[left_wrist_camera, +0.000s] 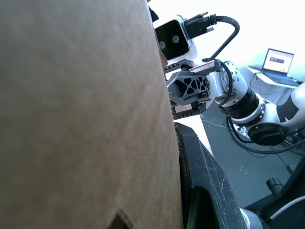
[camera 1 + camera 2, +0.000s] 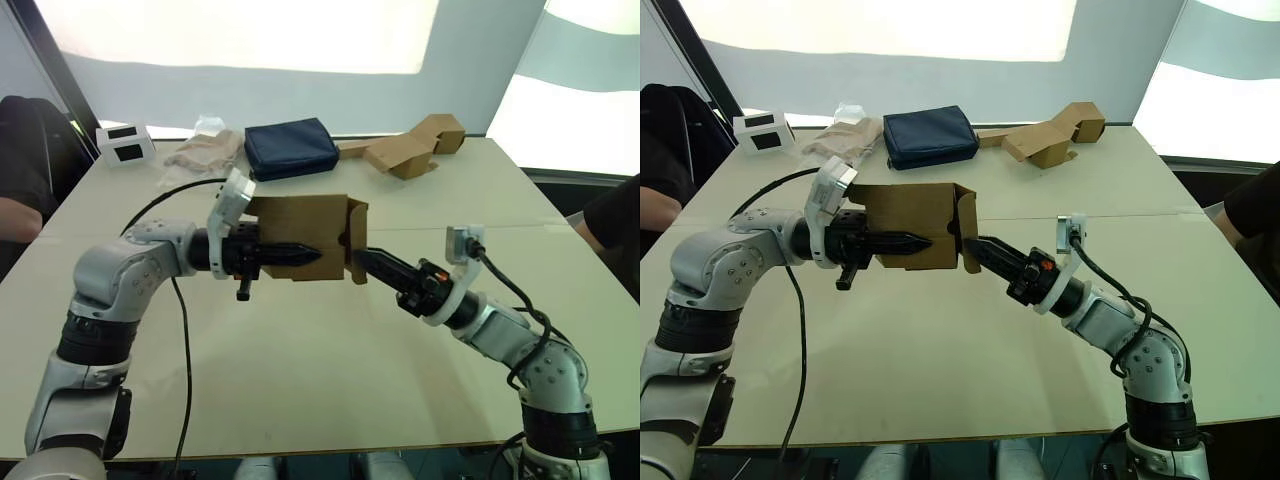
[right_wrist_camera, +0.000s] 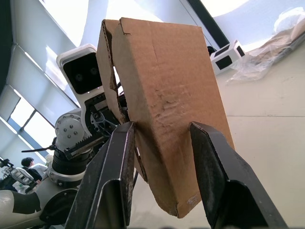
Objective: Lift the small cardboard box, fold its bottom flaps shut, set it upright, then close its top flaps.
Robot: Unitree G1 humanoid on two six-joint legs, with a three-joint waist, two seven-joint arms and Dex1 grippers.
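Brown small cardboard box [image 2: 300, 237] held off table [image 2: 330, 350], mid-air between my two arms, above table centre. My left gripper [image 2: 300, 255] clamped on box's near wall, one finger lying along outside face. My right gripper [image 3: 162, 143] at box's right end, fingers parted, straddling end flap [image 2: 357, 240] edge; grip on cardboard — cannot tell. Beyond, on table: navy pouch [image 2: 290, 147], bent tan cardboard piece [image 2: 410, 148], crumpled plastic bag [image 2: 205, 150], white device [image 2: 125, 143].
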